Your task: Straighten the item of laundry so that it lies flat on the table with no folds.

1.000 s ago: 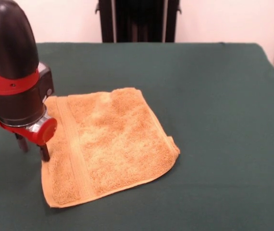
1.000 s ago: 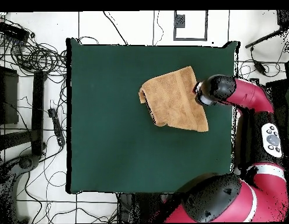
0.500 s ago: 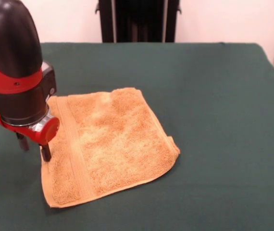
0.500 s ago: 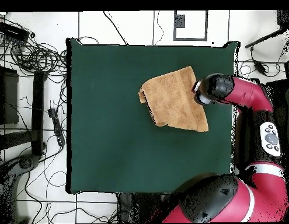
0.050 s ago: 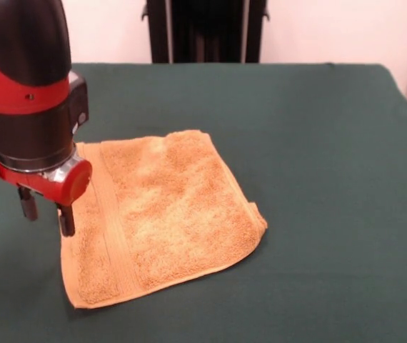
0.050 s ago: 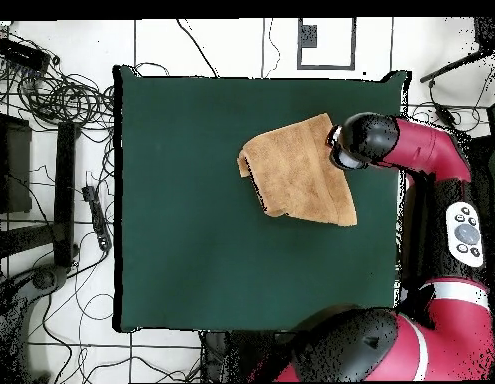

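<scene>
One orange towel (image 5: 162,214) lies spread on the green bench (image 5: 318,143), its right corner doubled over in a small fold. Over the towel's left edge hangs the gripper (image 5: 45,211), two dark fingers (image 5: 66,220) apart and holding nothing: one over the cloth's border, the other out over bare bench. From overhead, the arm (image 6: 411,145) covers that same edge of the towel (image 6: 291,170).

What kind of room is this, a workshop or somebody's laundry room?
Most likely a robotics lab or test room, not a home. A red and black robot arm stands at a table draped in plain green cloth, with only an orange towel on it, and loose cables sprawl over the tiled floor around it.
</scene>
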